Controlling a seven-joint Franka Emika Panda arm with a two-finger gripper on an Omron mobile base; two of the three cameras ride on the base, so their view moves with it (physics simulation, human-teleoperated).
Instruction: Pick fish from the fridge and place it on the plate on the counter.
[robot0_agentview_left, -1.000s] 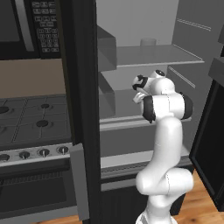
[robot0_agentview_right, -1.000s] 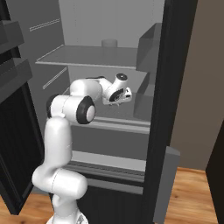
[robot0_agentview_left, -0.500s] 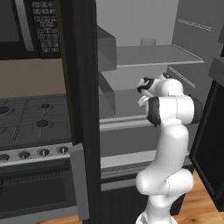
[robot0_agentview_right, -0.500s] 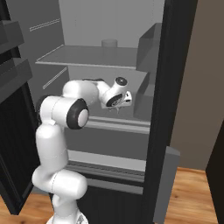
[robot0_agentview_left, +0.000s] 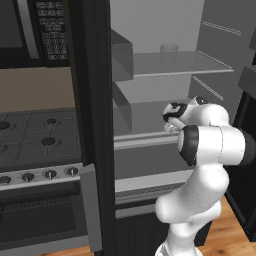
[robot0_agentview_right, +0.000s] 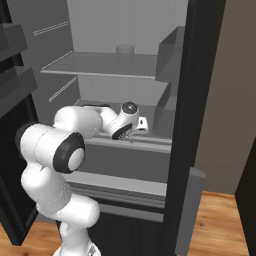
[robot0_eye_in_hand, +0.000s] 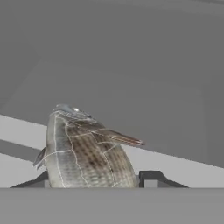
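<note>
So the gripper (robot0_eye_in_hand: 94, 181) clamps the fish (robot0_eye_in_hand: 83, 153), head toward 12 o'clock, just past the fridge (robot0_agentview_right: 150, 142) shelf's front edge; open grey space above.

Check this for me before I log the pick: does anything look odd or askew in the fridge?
Nothing stands out. The fish sits between the gripper fingertips, intact. The fridge shelves look level, a grey cup stands upright on the upper one, and nothing is spilled.
</note>
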